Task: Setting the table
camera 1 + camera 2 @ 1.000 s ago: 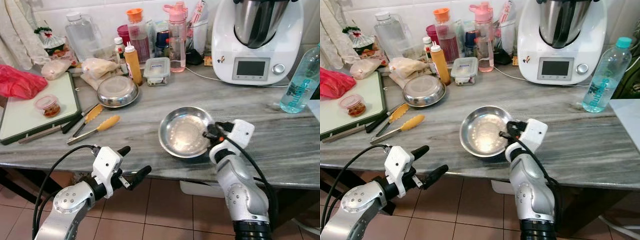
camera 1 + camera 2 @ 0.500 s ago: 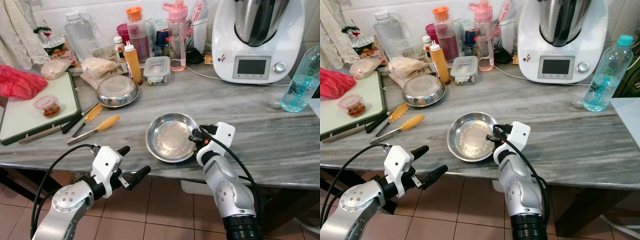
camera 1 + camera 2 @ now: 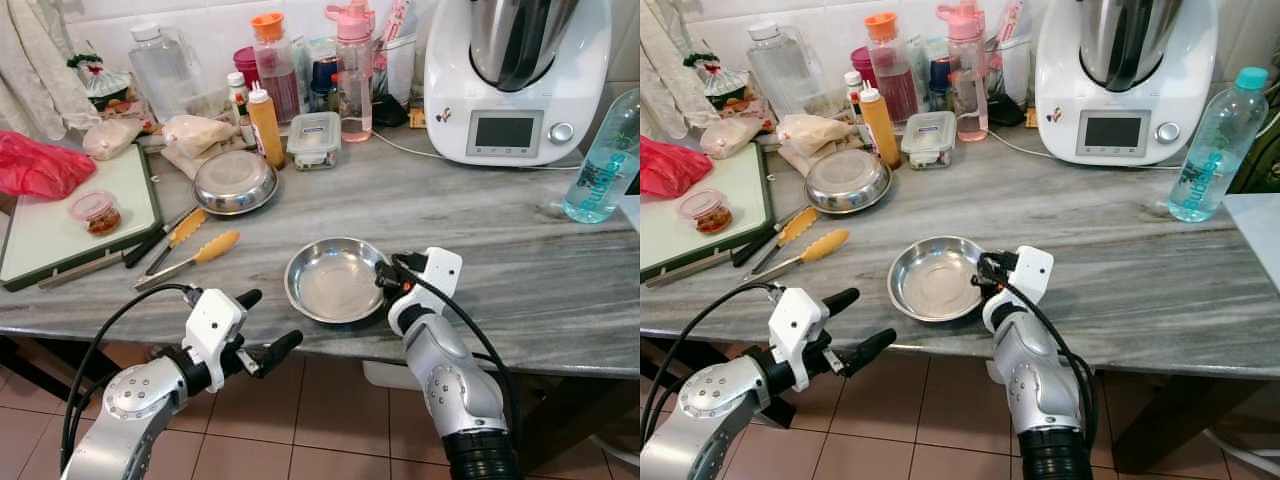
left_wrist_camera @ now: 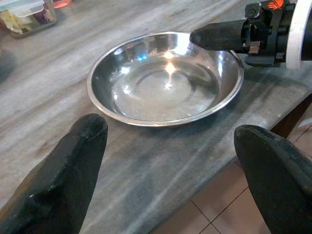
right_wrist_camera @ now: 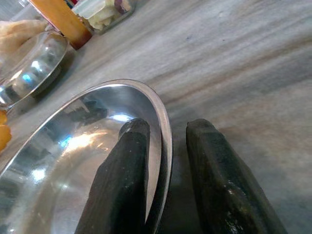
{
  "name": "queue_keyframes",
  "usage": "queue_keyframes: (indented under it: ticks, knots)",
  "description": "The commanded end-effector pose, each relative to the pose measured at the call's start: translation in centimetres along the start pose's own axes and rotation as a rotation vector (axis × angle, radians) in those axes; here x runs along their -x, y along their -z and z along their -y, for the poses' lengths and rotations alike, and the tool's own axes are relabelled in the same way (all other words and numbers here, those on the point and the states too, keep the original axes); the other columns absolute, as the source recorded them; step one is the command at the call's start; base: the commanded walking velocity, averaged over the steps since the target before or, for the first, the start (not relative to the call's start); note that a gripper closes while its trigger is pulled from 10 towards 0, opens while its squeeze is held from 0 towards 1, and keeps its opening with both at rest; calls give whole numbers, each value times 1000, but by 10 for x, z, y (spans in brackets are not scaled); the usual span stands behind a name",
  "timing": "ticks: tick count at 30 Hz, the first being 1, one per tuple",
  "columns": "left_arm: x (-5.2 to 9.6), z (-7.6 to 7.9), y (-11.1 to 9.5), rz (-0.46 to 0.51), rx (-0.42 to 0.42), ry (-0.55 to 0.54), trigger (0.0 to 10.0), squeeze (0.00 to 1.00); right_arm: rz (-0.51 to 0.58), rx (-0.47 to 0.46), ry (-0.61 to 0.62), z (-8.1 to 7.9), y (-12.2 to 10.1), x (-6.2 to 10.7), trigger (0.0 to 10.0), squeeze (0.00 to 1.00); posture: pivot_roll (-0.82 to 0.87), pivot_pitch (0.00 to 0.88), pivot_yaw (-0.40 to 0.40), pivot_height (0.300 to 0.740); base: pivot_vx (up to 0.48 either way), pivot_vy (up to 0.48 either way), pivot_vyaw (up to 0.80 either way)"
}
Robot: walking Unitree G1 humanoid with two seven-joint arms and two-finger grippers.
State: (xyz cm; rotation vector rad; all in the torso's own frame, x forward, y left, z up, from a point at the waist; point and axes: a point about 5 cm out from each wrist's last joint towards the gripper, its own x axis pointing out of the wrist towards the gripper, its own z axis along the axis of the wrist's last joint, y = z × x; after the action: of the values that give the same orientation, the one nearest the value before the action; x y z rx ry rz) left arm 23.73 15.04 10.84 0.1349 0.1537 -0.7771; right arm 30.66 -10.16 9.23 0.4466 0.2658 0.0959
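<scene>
Grey marble counter (image 3: 520, 250) strewn with kitchen things. At the back right, a white food processor (image 3: 515, 75) with a steel jug and small screen. At the far left, a green-edged cutting board (image 3: 45, 225) bearing a small lidded tub (image 3: 95, 210) of something reddish. Near the right edge, a clear blue water bottle (image 3: 603, 160) with a partly legible label, apparently "Bubbles". Along the back wall: a clear jug (image 3: 165, 65), an orange-capped bottle (image 3: 275, 65) of red liquid, a pink sports bottle (image 3: 353, 70), an orange squeeze bottle (image 3: 266, 125), and a lidded glass box (image 3: 314, 140) with food inside. Left of centre, an upturned steel bowl (image 3: 235, 182), with orange-handled tongs (image 3: 185, 258) just in front.

Close to the counter's front edge, an empty steel plate (image 3: 335, 280), shallow and shiny. Right gripper (image 3: 385, 275) open around its right rim, one finger (image 5: 122, 170) inside and the other outside. Left gripper (image 3: 265, 325) spread wide, holding nothing, at the counter edge, facing the plate.
</scene>
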Motion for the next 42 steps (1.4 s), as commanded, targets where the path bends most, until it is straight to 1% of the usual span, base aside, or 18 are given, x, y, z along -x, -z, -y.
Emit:
queue_keyframes:
  ticks: [1,4,6,8,11,14,17,19,20,22,24,25,27,29,33,34,36,42]
  knots:
    - [2,-1,-3,-7,-23,2,10000,0,-63,-39,-9,-13,26,7,10000,1000,-73,27,145,740,0,0,0]
    - [1,0,-5,-6,-23,2,10000,0,-57,-27,-5,-11,25,8,10000,1000,-70,26,143,740,0,0,0]
    - [1,0,-7,0,-23,4,10000,0,-31,-54,4,-11,19,9,10000,1000,-69,23,141,740,0,0,0]
    - [1,0,-8,1,-24,2,10000,0,-8,-25,5,-11,14,9,10000,1000,-69,23,141,740,0,0,0]
    - [-2,-4,-13,13,-23,-10,10000,0,61,62,2,-11,-1,13,10000,1000,-68,24,141,740,0,0,0]
    - [-2,-4,-15,17,-23,-13,10000,0,91,88,1,-10,-7,16,10000,1000,-72,20,144,740,0,0,0]
    - [-2,-4,-16,20,-20,-17,10000,0,126,154,-8,-11,-14,20,10000,1000,-75,20,143,740,0,0,0]
    - [-4,-5,-18,40,-15,-41,10000,0,166,234,-19,-13,-21,24,10000,1000,-83,11,136,740,0,0,0]
    - [-4,-5,-18,40,-15,-41,10000,0,166,234,-19,-13,-21,24,10000,1000,-83,11,136,740,0,0,0]
    - [-12,-9,-22,71,-6,-112,10000,0,209,325,-26,-17,-30,28,10000,1000,-102,1,116,740,0,0,0]
    - [-12,-9,-22,71,-6,-112,10000,0,209,325,-26,-17,-30,28,10000,1000,-102,1,116,740,0,0,0]
    - [-18,-13,-20,90,20,-170,10000,0,231,386,-19,-17,-36,30,10000,1000,-112,0,98,740,0,0,0]
    - [-23,-14,-14,108,49,-216,10000,0,253,455,-1,-14,-43,31,10000,1000,-120,0,79,740,0,0,0]
    - [-27,-13,-12,125,77,-257,10000,0,249,467,-11,-10,-46,31,10000,1000,-124,0,56,740,0,0,0]
    - [-31,-14,-11,143,87,-309,10000,0,247,497,-26,-8,-50,30,10000,1000,-124,0,35,740,0,0,0]
    - [-33,-21,-10,153,87,-397,10000,0,241,512,-36,-6,-52,29,10000,1000,-121,0,25,740,0,0,0]
    - [-35,-28,-11,167,87,-468,10000,0,239,521,-46,-7,-56,27,10000,1000,-119,0,9,740,0,0,0]
    - [-38,-37,-12,190,108,-583,10000,0,256,551,-81,-15,-63,25,10000,1000,-110,0,-21,740,0,0,0]
